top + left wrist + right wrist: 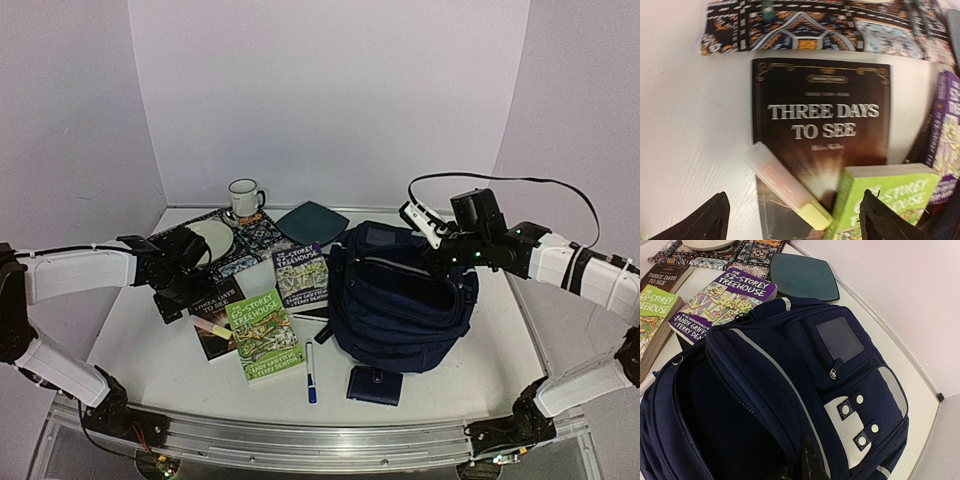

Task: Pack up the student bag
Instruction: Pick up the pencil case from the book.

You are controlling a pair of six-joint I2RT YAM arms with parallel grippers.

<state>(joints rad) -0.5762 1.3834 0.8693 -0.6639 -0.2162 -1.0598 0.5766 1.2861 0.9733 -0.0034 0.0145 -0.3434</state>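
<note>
My left jaws are released, hovering over the Three Days to See book (822, 90) and highlighter (785, 185). My right jaws are clenched on the student bag (790, 355) rim, main compartment gaping.

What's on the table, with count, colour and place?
student bag: one, navy, right of centre, open
purple book: one, purple, left of bag
green book: one, green, in front of purple book
brown book: one, dark brown, beside green book
highlighter: one, yellow-capped, on brown book
marker: one, blue-capped, near edge
wallet: one, navy, in front of bag
square plate: one, teal, behind purple book
round plate: one, white, on patterned cloth
patterned cloth: at least one, multicoloured, back left
mug: one, white, back
left gripper: one, black, open over brown book
right gripper: one, black, shut on bag rim
</note>
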